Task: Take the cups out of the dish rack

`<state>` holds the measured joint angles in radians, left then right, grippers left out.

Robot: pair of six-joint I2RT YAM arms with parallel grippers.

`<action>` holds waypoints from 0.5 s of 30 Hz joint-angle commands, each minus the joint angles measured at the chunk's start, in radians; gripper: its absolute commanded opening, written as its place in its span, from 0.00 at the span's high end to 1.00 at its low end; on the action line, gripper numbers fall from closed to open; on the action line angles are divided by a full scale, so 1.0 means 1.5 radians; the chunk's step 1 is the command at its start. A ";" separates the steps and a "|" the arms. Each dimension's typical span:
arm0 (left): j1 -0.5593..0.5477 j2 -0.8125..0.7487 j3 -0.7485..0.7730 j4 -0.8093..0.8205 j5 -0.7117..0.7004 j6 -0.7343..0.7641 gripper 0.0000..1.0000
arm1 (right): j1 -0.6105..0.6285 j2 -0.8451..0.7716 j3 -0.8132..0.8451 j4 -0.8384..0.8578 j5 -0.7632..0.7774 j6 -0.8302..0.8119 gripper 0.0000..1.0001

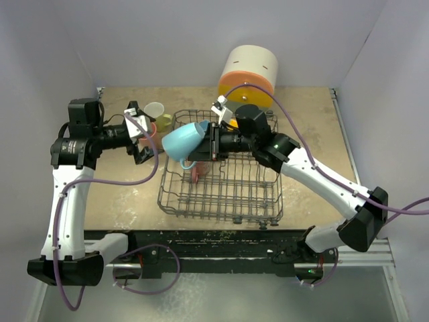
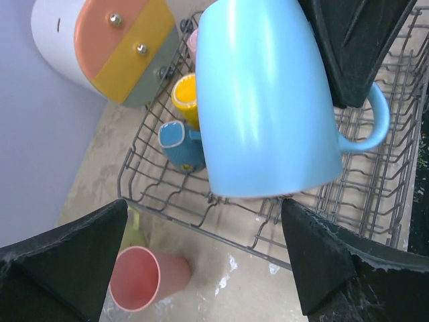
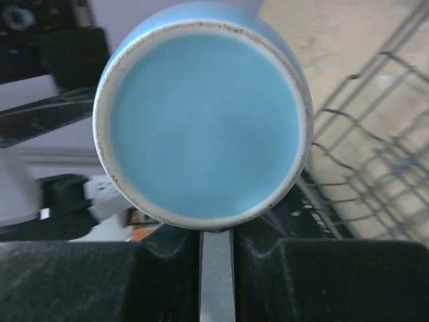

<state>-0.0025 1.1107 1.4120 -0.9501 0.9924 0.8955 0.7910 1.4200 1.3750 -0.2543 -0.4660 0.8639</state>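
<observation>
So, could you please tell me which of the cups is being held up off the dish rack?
The large light-blue mug, gripped by the right tool above the rack; the yellow cup and the small blue cup sit inside the rack.

The dish rack is blurred beyond the blue mug.

A big cylinder lies on its side at the far edge of the desk, near the back wall. Its body is cream. Its round face shows orange, yellow and grey-green bands with two small metal knobs. The desk is tan and mottled. Pale side walls flank it.
</observation>
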 commanded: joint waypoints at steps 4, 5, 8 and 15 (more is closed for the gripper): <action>-0.001 -0.036 0.014 0.019 0.099 0.023 0.02 | -0.001 -0.040 -0.055 0.357 -0.182 0.229 1.00; -0.001 -0.045 0.015 0.021 0.105 0.020 0.02 | -0.001 -0.037 -0.063 0.388 -0.190 0.248 1.00; -0.001 -0.060 0.018 0.048 0.119 -0.014 0.05 | 0.000 -0.029 -0.093 0.483 -0.204 0.310 1.00; -0.001 -0.075 0.034 0.154 0.174 -0.169 0.25 | 0.001 -0.019 -0.157 0.718 -0.203 0.460 1.00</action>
<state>-0.0025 1.0145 1.4292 -0.8673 1.1515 0.8001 0.7918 1.4181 1.1500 0.4278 -0.7292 1.3781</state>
